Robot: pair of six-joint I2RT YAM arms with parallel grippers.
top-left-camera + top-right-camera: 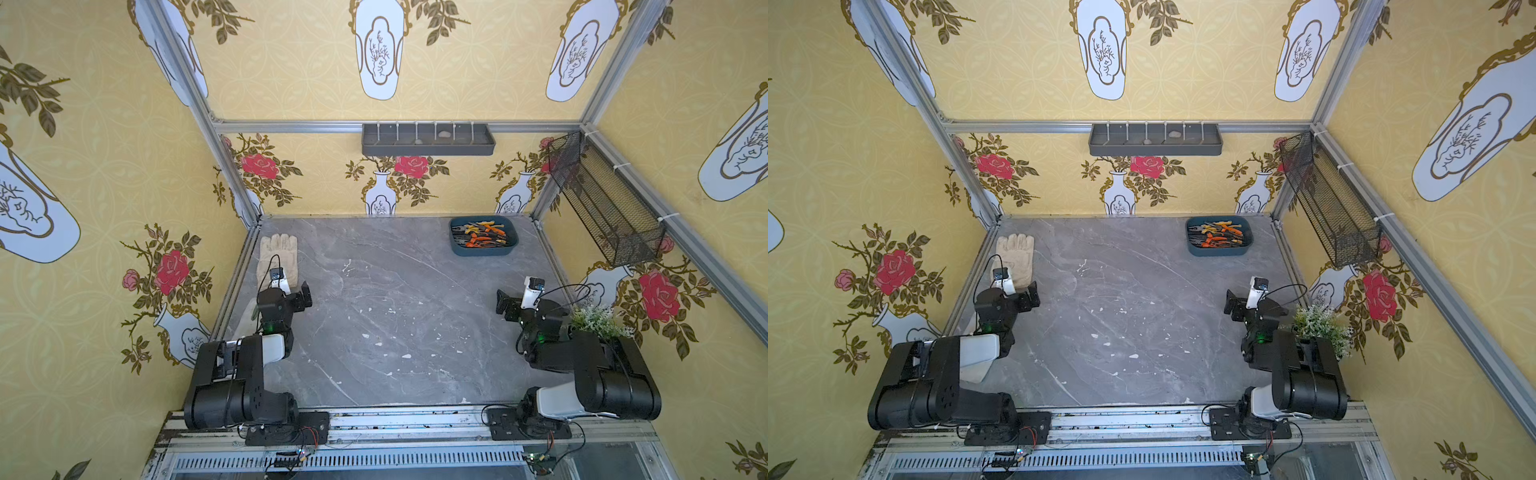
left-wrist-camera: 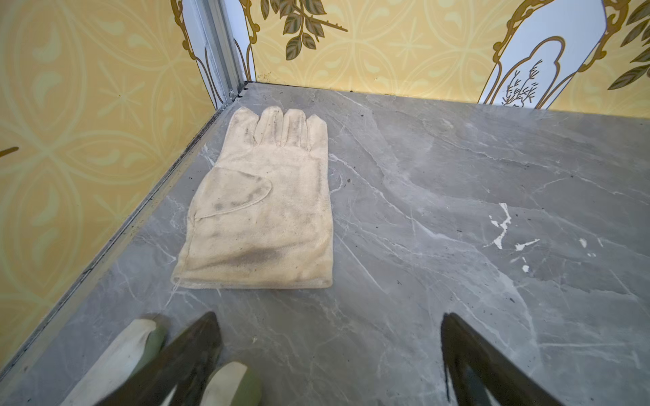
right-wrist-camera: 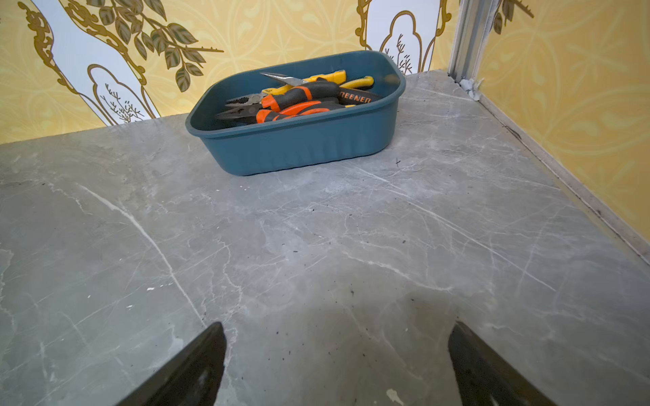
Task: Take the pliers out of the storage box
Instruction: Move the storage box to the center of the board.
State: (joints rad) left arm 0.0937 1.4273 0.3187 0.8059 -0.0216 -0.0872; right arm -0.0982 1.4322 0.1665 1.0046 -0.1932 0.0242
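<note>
The dark teal storage box (image 1: 478, 252) (image 1: 1217, 252) (image 3: 299, 147) stands at the table's far right corner. Inside it lie several pliers (image 1: 482, 237) (image 1: 1219, 237) (image 3: 292, 100) in a heap, with orange-and-black and yellow-and-black handles and dark jaws. My right gripper (image 1: 505, 305) (image 1: 1231, 303) (image 3: 337, 327) hovers low over bare table well short of the box, open and empty. At the left side, my left gripper (image 1: 305, 295) (image 1: 1032, 295) (image 2: 327, 316) is open and empty too, far from the box.
A cream work glove (image 1: 276, 253) (image 2: 263, 211) lies flat by the left wall, beyond the left gripper. A pale cloth piece (image 2: 116, 355) lies under that gripper. On the back wall hangs a grey divided tray (image 1: 428, 139), on the right wall a black mesh basket (image 1: 602, 203). A plant (image 1: 594, 320) stands beside the right arm.
</note>
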